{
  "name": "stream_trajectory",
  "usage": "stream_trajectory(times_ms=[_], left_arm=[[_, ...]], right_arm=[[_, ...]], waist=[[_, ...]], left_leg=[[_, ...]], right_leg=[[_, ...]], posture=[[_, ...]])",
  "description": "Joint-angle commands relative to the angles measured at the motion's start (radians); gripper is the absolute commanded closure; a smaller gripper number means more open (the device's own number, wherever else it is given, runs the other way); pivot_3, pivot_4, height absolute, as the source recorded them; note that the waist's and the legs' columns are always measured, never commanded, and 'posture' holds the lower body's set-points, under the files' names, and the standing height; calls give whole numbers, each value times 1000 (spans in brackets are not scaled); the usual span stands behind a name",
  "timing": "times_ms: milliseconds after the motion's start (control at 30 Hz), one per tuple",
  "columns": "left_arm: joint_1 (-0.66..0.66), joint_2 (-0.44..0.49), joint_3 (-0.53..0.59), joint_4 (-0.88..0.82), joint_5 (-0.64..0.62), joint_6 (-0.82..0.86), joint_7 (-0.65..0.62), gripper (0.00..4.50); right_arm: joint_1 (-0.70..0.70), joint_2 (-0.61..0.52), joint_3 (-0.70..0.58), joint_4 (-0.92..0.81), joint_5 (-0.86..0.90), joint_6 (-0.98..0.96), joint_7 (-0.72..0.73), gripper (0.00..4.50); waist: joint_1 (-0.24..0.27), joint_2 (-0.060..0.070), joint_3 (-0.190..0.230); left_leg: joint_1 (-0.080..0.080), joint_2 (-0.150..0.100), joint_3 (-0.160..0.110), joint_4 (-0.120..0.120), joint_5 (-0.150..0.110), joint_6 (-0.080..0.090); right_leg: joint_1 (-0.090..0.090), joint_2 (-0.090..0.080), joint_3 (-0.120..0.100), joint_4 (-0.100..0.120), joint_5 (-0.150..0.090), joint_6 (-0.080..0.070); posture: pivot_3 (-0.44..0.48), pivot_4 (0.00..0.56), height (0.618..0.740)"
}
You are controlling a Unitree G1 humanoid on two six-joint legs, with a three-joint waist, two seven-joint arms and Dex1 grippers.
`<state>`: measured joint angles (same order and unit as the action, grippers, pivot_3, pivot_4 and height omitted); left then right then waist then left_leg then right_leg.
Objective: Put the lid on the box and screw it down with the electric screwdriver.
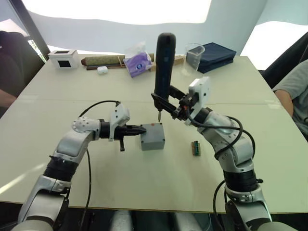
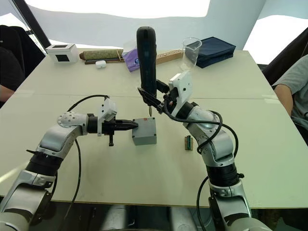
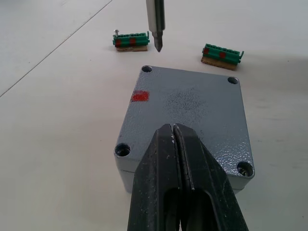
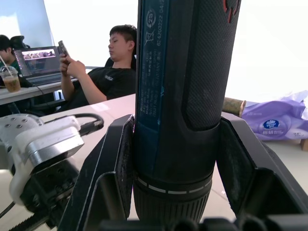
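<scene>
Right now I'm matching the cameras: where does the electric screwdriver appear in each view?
Left eye view: electric screwdriver upright, centre, above the box.
Right eye view: upright, left of centre.
Left wrist view: its bit at top.
Right wrist view: its body, close up.
Shared landmark: the box.

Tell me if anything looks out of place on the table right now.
Nothing stands out. The lid sits square on the box, and the screwdriver bit hangs just above one corner hole, not yet seated.
</scene>
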<state>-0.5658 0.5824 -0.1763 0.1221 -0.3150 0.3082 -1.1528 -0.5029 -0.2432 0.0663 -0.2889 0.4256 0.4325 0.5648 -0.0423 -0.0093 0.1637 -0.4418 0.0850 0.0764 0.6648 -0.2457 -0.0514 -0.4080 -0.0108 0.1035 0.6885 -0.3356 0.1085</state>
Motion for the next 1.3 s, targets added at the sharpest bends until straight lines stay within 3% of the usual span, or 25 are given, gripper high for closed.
stream_trajectory(times_ms=[33, 1300], left_arm=[[-3, -5, -10, 11, 22, 4, 1, 4500], [4, 6, -4, -13, 41, 12, -19, 4500]], right_arm=[[-5, 19, 9, -36, -33, -96, -5, 2627], [71, 39, 55, 121, -171, -309, 1, 2627]], waist=[[0, 0, 0], [-1, 0, 0]], left_leg=[[0, 0, 0, 0, 0, 0], [2, 0, 0, 0, 1, -1]], right_leg=[[0, 0, 0, 0, 0, 0], [2, 0, 0, 1, 0, 0]], posture=[[0, 150, 740], [0, 150, 740]])
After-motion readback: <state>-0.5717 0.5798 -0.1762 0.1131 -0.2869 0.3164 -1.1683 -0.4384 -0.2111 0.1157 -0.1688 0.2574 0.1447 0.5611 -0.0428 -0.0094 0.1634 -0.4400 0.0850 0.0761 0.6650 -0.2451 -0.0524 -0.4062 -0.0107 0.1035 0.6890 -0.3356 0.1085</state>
